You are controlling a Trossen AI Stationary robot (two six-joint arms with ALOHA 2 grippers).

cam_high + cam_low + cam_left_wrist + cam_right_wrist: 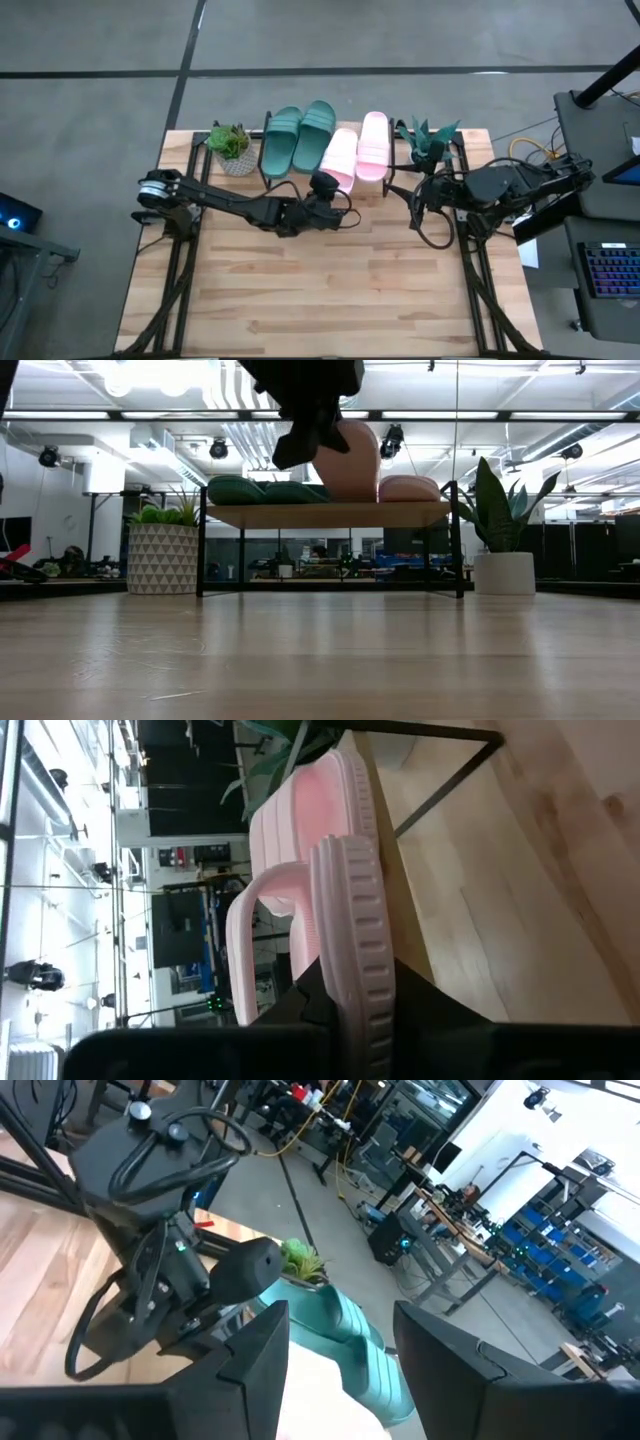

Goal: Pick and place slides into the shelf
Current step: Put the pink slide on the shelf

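Now the left hand point(330, 186) grips a pink slide point(340, 160) on the shelf point(330, 514).

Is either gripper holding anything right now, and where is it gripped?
The left gripper is shut on a pink slide, pinching the edge of its sole at the shelf. The right gripper is open and holds nothing.

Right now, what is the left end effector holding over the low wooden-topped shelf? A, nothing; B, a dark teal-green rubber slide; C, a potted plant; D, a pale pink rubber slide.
D: the left end effector is shut on a pale pink rubber slide, held on edge at the light wooden-topped shelf beside the other pale pink slide; both dark teal-green slides already lie on the shelf.
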